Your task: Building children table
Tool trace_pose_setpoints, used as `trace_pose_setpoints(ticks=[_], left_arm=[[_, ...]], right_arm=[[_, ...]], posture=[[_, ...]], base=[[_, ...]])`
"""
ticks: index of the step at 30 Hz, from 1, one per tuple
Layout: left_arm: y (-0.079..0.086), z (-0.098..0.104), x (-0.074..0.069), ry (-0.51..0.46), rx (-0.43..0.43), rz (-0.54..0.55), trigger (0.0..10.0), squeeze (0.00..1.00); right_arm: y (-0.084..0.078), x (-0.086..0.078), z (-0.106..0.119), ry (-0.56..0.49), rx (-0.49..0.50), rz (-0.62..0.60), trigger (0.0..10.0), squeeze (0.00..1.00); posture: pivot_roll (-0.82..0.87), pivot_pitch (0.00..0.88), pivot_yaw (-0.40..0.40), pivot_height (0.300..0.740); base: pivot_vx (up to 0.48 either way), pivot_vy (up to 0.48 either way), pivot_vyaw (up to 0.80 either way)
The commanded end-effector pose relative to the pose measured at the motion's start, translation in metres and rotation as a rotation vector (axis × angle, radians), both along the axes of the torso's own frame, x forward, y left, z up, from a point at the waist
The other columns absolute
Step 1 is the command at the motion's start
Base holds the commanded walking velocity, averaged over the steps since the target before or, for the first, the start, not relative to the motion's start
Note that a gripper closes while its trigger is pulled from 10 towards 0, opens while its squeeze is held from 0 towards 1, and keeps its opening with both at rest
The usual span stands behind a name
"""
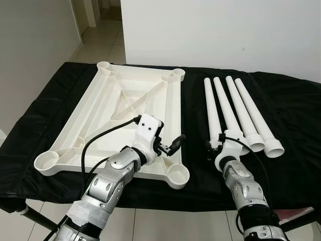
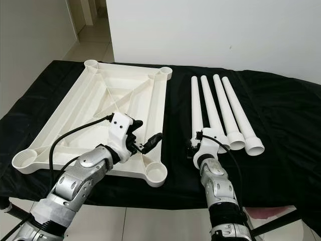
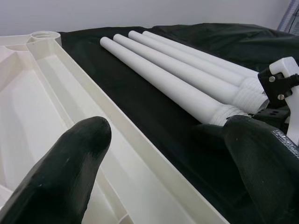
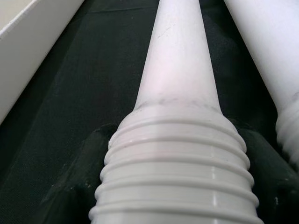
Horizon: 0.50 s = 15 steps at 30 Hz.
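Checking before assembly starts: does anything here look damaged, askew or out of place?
Nothing stands out. The tabletop lies upside down and intact on the black cloth, four legs side by side.

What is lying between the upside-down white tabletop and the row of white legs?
Only bare black cloth separates the white plastic tabletop from the white tapered legs, seen in both eye views.

**Layout on the covered table**

The tabletop [image 1: 125, 105] lies upside down on the cloth [image 1: 296, 120], to the left. Four legs [image 1: 235, 113] lie side by side to its right, threaded ends nearest the robot. The left gripper [image 1: 173, 145] sits over the tabletop's near right corner; the right gripper [image 1: 214, 145] straddles the leftmost leg's threaded end.
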<state>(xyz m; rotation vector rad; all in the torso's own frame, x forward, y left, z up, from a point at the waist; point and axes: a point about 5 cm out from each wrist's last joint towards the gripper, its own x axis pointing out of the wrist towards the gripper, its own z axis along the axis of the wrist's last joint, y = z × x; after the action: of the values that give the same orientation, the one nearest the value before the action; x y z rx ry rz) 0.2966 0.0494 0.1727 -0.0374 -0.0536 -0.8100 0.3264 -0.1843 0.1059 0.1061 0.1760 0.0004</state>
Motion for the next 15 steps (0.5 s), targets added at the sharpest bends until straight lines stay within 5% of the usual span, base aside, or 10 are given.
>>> trace_pose_setpoints(ticks=[1,3,4,5,6,7,8,10,11,15], left_arm=[[-0.005,0.003,-0.003,-0.001,-0.008,-0.127,10.0,0.0],[-0.004,0.006,-0.001,0.01,-0.049,-0.124,10.0,0.0],[-0.003,0.009,0.0,0.023,-0.08,-0.131,10.0,0.68],[-0.003,0.009,0.0,0.023,-0.08,-0.131,10.0,0.68],[-0.003,0.012,0.002,0.023,-0.099,-0.145,10.0,1.0],[-0.003,0.012,0.002,0.023,-0.099,-0.145,10.0,1.0],[-0.003,0.016,0.005,0.024,-0.103,-0.14,10.0,1.0],[-0.003,0.019,0.008,0.044,-0.121,-0.155,10.0,1.0],[-0.003,0.024,0.012,0.069,-0.137,-0.162,10.0,0.37],[-0.004,0.028,0.02,0.138,-0.151,-0.18,10.0,0.0]], right_arm=[[0.002,-0.004,-0.006,0.022,0.02,0.015,0.0,0.0],[0.002,-0.004,-0.004,0.006,0.026,0.013,0.0,0.0],[0.002,-0.004,-0.002,-0.01,0.027,0.008,0.0,0.0],[0.002,-0.004,-0.002,-0.01,0.027,0.008,0.0,0.0],[-0.001,-0.003,0.007,-0.071,0.054,-0.033,3.9,0.0],[-0.001,-0.003,0.007,-0.071,0.054,-0.033,3.9,0.0],[-0.002,-0.002,0.016,-0.134,0.073,-0.055,10.0,0.0],[-0.002,-0.003,0.026,-0.217,0.083,-0.058,10.0,0.0],[0.0,-0.006,0.038,-0.302,0.09,-0.047,10.0,0.0],[0.006,-0.012,0.054,-0.433,0.089,0.002,10.0,0.0]], posture=[[0.04,0.044,-0.014,0.74],[0.04,0.044,-0.014,0.74],[0.04,0.044,-0.014,0.74],[0.04,0.044,-0.014,0.74],[0.04,0.04,-0.016,0.74],[0.04,0.04,-0.016,0.74],[0.04,0.04,-0.016,0.74],[0.04,0.037,-0.016,0.74],[0.04,0.036,-0.016,0.74],[0.04,0.032,-0.016,0.74]], base=[[0.0,0.0,0.0],[0.0,0.0,0.0],[0.0,0.0,0.0],[0.0,0.0,0.0],[0.0,0.0,0.0],[0.0,0.0,0.0],[0.0,0.0,0.0],[0.0,0.0,0.0],[0.0,0.0,0.0],[0.0,0.0,0.0]])
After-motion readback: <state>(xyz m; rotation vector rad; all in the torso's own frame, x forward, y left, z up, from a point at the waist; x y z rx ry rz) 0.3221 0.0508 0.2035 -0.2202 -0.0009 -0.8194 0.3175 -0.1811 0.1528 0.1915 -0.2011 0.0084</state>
